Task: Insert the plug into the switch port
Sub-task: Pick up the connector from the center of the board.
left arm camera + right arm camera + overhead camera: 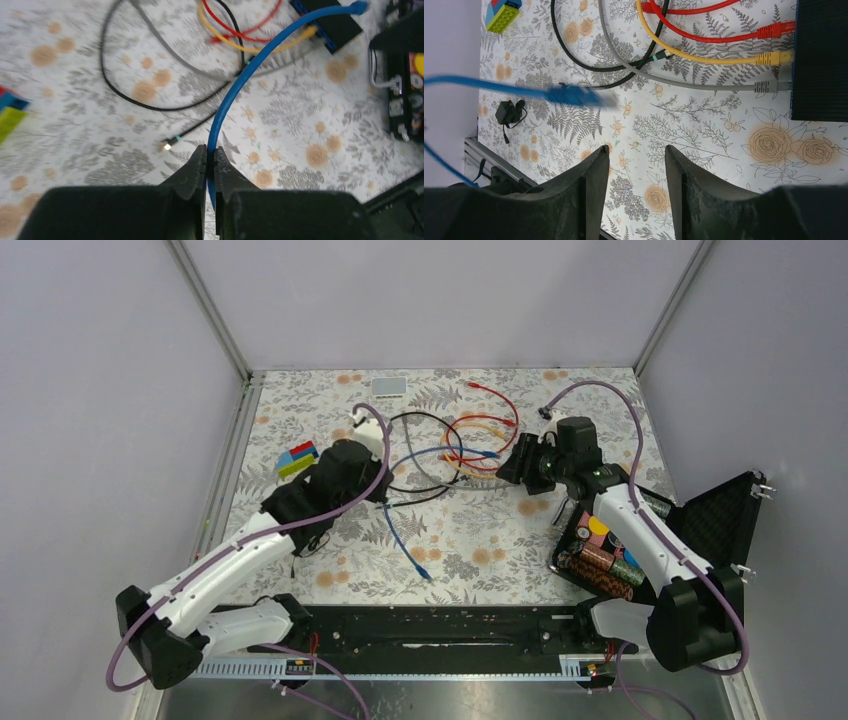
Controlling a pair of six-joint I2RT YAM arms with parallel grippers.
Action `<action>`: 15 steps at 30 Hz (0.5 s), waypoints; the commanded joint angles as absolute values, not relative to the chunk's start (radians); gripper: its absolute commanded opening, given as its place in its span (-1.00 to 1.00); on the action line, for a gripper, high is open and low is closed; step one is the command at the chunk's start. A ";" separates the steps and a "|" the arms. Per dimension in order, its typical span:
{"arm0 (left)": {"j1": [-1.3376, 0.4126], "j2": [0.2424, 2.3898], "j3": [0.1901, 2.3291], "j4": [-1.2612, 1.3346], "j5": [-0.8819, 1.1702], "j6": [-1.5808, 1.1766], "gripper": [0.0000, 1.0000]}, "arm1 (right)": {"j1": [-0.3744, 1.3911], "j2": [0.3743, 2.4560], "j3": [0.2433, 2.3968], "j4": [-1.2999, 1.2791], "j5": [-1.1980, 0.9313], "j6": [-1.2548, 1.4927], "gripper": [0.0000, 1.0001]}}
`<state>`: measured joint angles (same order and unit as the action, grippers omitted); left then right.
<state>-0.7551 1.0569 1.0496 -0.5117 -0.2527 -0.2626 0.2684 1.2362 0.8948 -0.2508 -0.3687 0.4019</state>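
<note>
Grey walls close round a fern-and-flower tabletop (470,540) littered with cables. Of the two, the left claw (210,162) is pinched tight on the blue cable (235,90), well back along its length and not at the end. From there the cable arcs up and away to the plug (357,7), which hangs in the air close to the switch (342,27) but, from what I can see, not yet in it. The right claw (636,152) stands open with nothing between its fingers, hovering over the table beside the switch's socketed edge. The plug floats across its view, blurred.

A red lead (774,30), a yellow lead (769,58) and a grey lead (763,86) sit plugged in a row into the switch's blue-edged side. Whether there is room beside them I can't make out.

To my eye the blue cable is light and springy, so held this far back the plug will wag and twist rather than go where it's pointed. The plug itself looks like small, hard plastic, probably with a thin latch that wouldn't take crushing. I'd grip just behind the plug, on its flat sides, leaving the latch free. The switch looks light too and likely to slide when pushed, so bracing its far side seems wise.
</note>
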 commanded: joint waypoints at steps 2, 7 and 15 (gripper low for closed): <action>-0.754 1.081 0.846 -0.318 -0.059 -0.344 -1.00 | 0.273 1.202 0.870 -0.231 -0.393 0.409 0.05; -0.754 1.178 0.813 -0.299 -0.032 -0.379 -1.00 | 0.272 1.202 0.846 -0.227 -0.382 0.405 0.06; -0.754 1.219 0.809 -0.326 -0.117 -0.391 -1.00 | 0.273 1.208 0.849 -0.230 -0.358 0.395 0.07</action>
<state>-0.7555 1.2205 0.7933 -0.3710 -0.0647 -0.3683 0.2684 1.2182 0.8413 -0.2497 -0.3683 0.4015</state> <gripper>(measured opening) 0.037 0.533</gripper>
